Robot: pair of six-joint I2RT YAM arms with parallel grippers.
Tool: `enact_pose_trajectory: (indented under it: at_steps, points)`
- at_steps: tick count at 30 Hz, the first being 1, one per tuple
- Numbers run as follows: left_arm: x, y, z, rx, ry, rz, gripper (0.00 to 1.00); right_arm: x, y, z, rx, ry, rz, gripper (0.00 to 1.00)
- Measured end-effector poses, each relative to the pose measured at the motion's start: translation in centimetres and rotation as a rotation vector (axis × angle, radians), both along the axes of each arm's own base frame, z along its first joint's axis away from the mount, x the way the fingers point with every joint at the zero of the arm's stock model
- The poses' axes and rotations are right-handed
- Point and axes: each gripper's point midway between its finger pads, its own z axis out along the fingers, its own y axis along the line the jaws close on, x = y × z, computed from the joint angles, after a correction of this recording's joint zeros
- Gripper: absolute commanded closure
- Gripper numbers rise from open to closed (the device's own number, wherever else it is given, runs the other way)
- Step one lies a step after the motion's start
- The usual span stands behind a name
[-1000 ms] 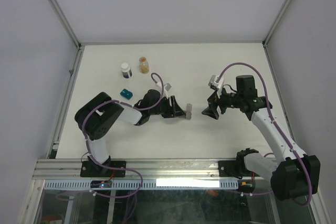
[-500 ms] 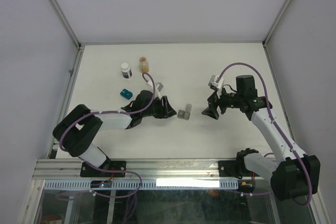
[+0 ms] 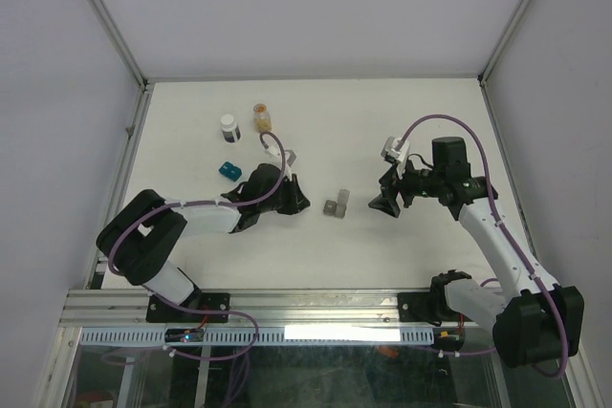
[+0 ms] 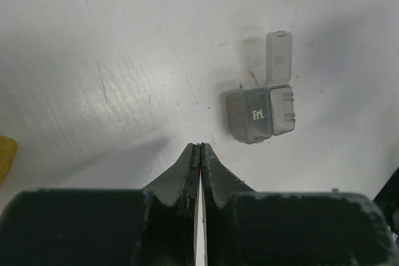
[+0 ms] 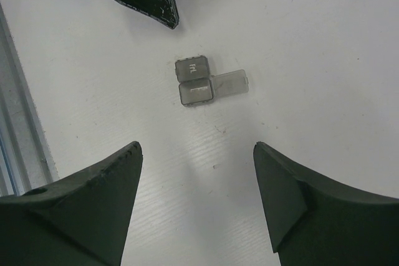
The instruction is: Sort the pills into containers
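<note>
Left pincer [image 4: 199, 147] closed empty, right pincer [image 5: 196, 151] wide; we judge sorting barely begun: small gray two-cell plastic box [image 4: 259, 113] open, unfilled.

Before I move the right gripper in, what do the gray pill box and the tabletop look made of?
Gray pill box: likely translucent smoky plastic, smooth with a slight sheen; the table shows through its flipped-open lid. Tabletop: white matte sheet, probably plastic or laminate, with fine parallel ribbing and thin scratches.
</note>
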Motion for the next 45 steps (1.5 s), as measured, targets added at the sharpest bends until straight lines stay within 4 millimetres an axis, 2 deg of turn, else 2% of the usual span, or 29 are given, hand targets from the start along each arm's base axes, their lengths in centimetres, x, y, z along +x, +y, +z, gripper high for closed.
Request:
enact_pose_trajectory:
  at_steps: [5, 8, 18, 45]
  points:
    - [-0.7, 0.3, -2.7, 0.054, 0.072, -0.003, 0.96, 0.0, 0.0, 0.0, 0.001, -0.001, 0.0, 0.25]
    - [-1.1, -0.4, -3.4, 0.061, 0.094, -0.022, 0.96, 0.0, 0.0, 0.0, 0.001, 0.0, 0.0, 0.25]
    - [-1.3, -3.3, -3.3, 0.045, 0.094, -0.083, 0.95, -0.1, 0.0, 0.1, 0.002, 0.0, 0.002, 0.25]
    - [-1.7, -3.7, -3.3, 0.038, 0.097, -0.101, 0.91, -0.2, 0.0, 0.0, 0.002, 0.0, 0.008, 0.25]
